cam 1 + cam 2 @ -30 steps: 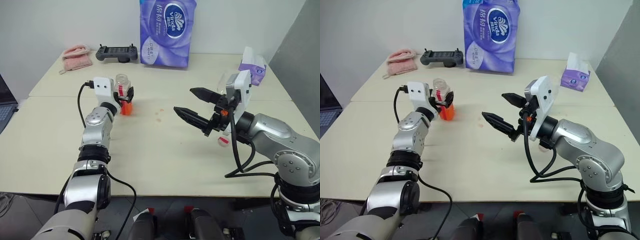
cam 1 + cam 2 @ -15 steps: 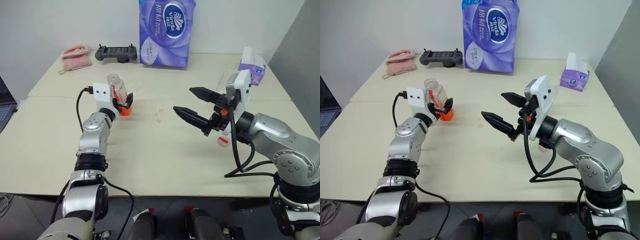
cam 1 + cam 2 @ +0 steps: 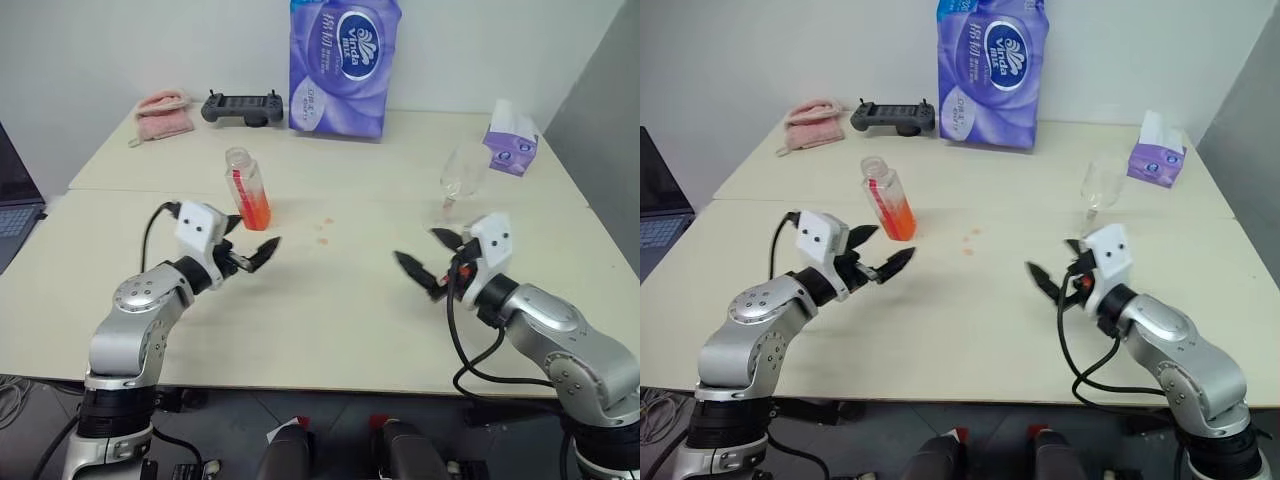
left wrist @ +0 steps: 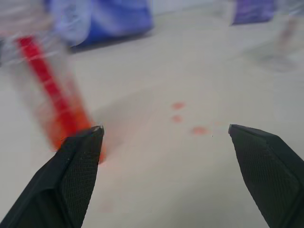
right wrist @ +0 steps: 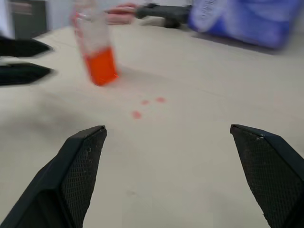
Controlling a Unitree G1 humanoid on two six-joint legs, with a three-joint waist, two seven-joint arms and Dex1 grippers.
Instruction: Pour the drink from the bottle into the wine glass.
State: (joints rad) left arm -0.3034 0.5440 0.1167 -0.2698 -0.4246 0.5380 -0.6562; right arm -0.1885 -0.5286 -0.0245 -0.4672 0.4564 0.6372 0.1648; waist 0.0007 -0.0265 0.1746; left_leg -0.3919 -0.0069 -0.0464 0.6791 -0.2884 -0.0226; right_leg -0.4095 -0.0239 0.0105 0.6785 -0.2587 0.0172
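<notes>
The bottle stands upright and uncapped on the table's left half, with the orange-red drink filling its lower part. It also appears, blurred, in the left wrist view as the bottle and in the right wrist view as the bottle. My left gripper hovers open just in front of it, nothing between its fingers. The clear wine glass stands at the right. My right gripper is open and empty, in front of the glass and a little to its left.
Small red drops lie on the table between bottle and glass. At the back stand a purple tissue pack, a black controller and a pink cloth. A purple tissue box sits far right, a laptop at the left edge.
My left gripper has let go of the bottle and drawn back towards me; the bottle now stands upright alone. My right gripper has dropped lower and moved right, uncovering the wine glass.
</notes>
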